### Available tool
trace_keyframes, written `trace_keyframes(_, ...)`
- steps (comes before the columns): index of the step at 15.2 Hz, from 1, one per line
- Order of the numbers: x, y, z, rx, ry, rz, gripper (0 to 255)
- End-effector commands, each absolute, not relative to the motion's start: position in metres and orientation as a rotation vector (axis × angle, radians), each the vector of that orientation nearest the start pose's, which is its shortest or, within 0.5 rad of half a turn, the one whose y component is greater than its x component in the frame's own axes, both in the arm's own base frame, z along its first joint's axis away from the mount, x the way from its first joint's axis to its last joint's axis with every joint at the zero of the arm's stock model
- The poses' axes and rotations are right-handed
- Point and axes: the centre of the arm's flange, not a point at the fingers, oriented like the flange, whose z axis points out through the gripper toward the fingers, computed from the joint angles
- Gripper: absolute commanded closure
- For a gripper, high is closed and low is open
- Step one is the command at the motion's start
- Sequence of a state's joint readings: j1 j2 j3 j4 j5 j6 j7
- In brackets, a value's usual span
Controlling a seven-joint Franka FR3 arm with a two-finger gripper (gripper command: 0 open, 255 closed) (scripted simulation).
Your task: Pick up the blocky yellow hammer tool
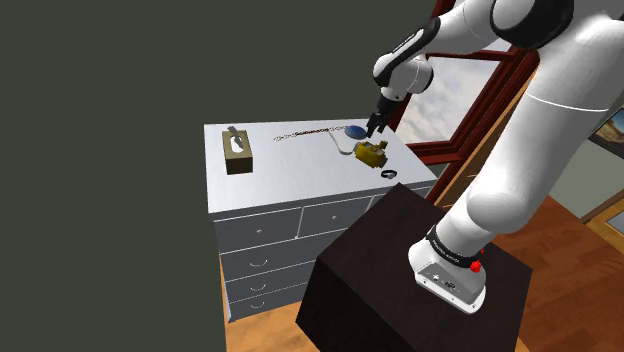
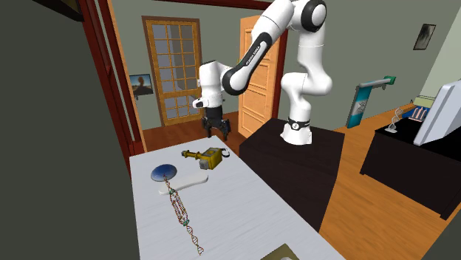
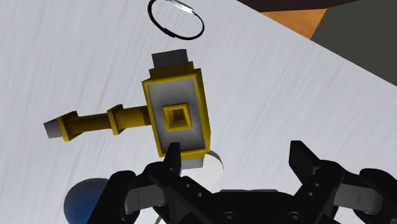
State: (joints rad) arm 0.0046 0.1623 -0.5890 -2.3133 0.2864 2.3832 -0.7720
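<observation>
The blocky yellow hammer [image 3: 175, 114] lies flat on the white dresser top [image 1: 290, 175]; it has a grey-faced square head with yellow edges and a short yellow handle. In the shoulder view the hammer [image 1: 372, 152] sits near the top's far right corner. My black gripper [image 1: 377, 128] hangs just above it, fingers apart and holding nothing. The second exterior view places the gripper [image 2: 216, 131] over the hammer [image 2: 207, 157] at the far end of the top. Along the gripper [image 3: 235, 156], one fingertip [image 3: 172, 153] overlaps the head's near edge, and the other stands off to the side over bare surface.
A thin black ring [image 3: 176, 18] lies just beyond the hammer head. A blue disc [image 2: 164, 173], a long white object and a beaded chain [image 2: 185, 218] lie further along the top. A tissue box [image 1: 237, 152] stands at the other end. The dark stand [image 1: 400, 260] abuts the dresser.
</observation>
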Motion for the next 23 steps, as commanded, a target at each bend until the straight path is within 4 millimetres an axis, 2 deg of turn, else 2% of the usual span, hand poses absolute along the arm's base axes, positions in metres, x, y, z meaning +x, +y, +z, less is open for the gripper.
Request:
trace_keyframes(1, 0.440, -0.295, 0.256, -3.016, 0.036, -0.037, 0)
trace_keyframes(6, 0.464, -0.327, 0.202, -2.989, 0.037, -0.049, 0)
trace_keyframes(14, 0.466, -0.329, 0.157, -2.987, 0.037, -0.050, 0)
trace_keyframes(16, 0.466, -0.329, 0.157, -2.987, 0.037, -0.050, 0)
trace_keyframes(17, 0.466, -0.329, 0.157, -2.987, 0.037, -0.050, 255)
trace_keyframes(23, 0.466, -0.329, 0.157, -2.987, 0.037, -0.050, 255)
